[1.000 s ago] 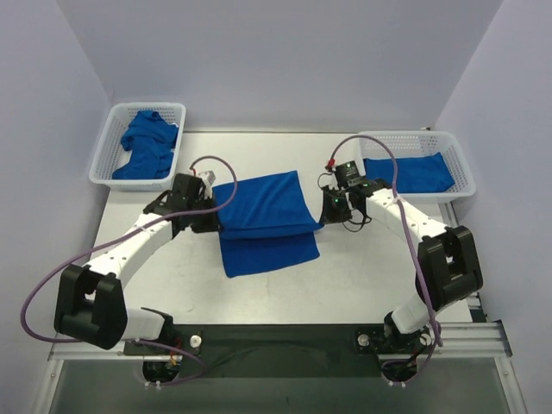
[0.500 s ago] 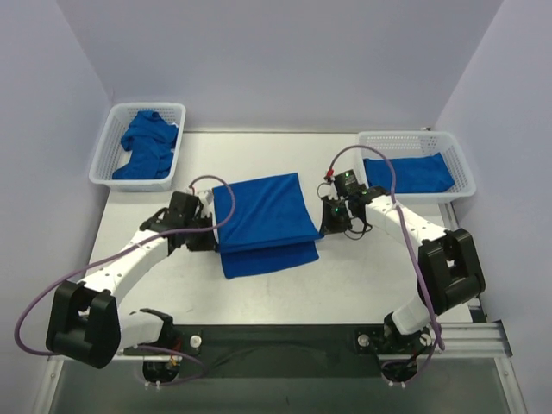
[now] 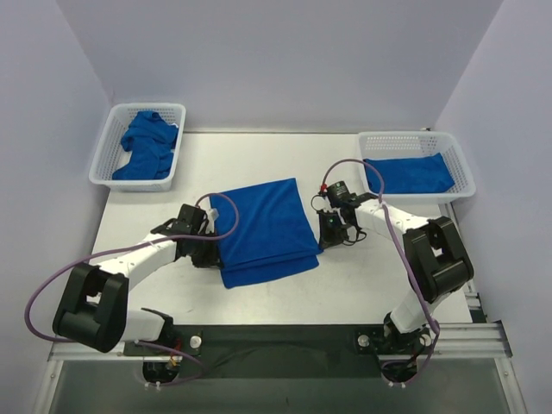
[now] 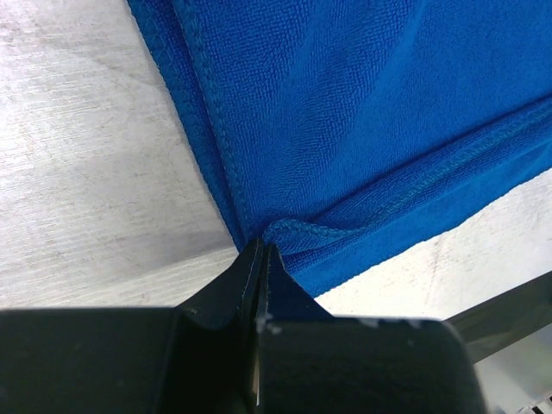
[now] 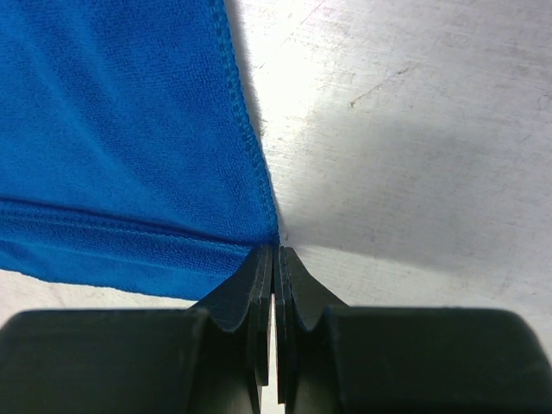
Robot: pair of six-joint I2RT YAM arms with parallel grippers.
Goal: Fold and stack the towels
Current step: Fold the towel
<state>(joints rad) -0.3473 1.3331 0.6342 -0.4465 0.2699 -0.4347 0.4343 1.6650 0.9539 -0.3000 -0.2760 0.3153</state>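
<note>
White bench (image 3: 259, 155), pale walls on three sides. Lying flat mid-bench: blue towel (image 3: 263, 222), doubled over, top layer stopping a bit short of the near edge, w/ a strip of lower layer showing along the front.

Far L corner of bench: white mesh left basket (image 3: 148, 106) w/ crumpled towels (image 3: 145, 147), same blue, heaped loose. Far R corner: matching right basket (image 3: 405, 134) w/ one folded towel (image 3: 410, 172) laid flat inside. Both baskets well apart from the mid-bench towel.

Left arm (image 3: 138, 254) in from near L, bent low over the bench, wrist at the towel's L edge toward the front. Right arm (image 3: 401, 222) in from near R, wrist at the towel's R edge, also toward the front.

Left jaws: pressed together, pinching the blue towel (image 4: 362, 103) at the junction of top-layer hem and side edge. Stitched hems of both layers plain in the left wrist view, bare bench on either side.

Right jaws: likewise closed, tips clamped on the blue towel (image 5: 112, 129) at the top layer's R front corner. Strip of lower layer just past that hem, bare scuffed bench to the R of the tips.
</note>
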